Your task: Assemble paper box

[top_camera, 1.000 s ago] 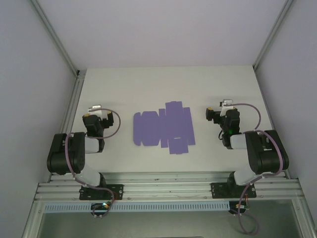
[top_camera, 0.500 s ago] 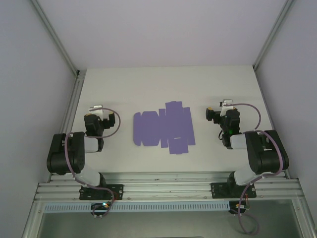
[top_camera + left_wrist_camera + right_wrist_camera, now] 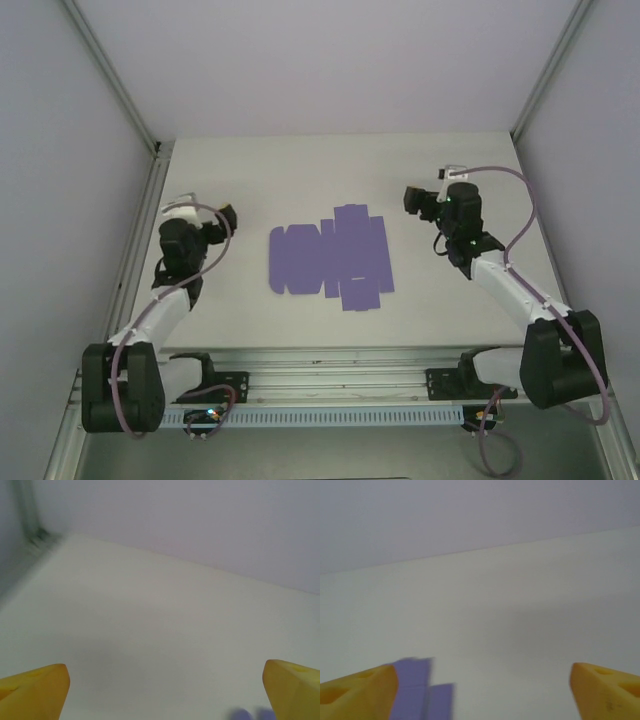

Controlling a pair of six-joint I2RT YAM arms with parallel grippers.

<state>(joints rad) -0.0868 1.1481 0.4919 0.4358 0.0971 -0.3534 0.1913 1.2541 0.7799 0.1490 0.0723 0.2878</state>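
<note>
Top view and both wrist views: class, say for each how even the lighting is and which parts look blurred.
Top external view: even, diffuse light, no glare, the paper box crisp-edged on the table. Left wrist view: the enclosure post at upper left is smeared, and the bit of purple card at the bottom edge is blurred. Right wrist view: the purple flaps have soft, streaked edges.

Paper box (image 3: 330, 258) flat on table (image 3: 330, 165), centre.

Purple paper box (image 3: 330, 258), white table (image 3: 300, 170)
</note>
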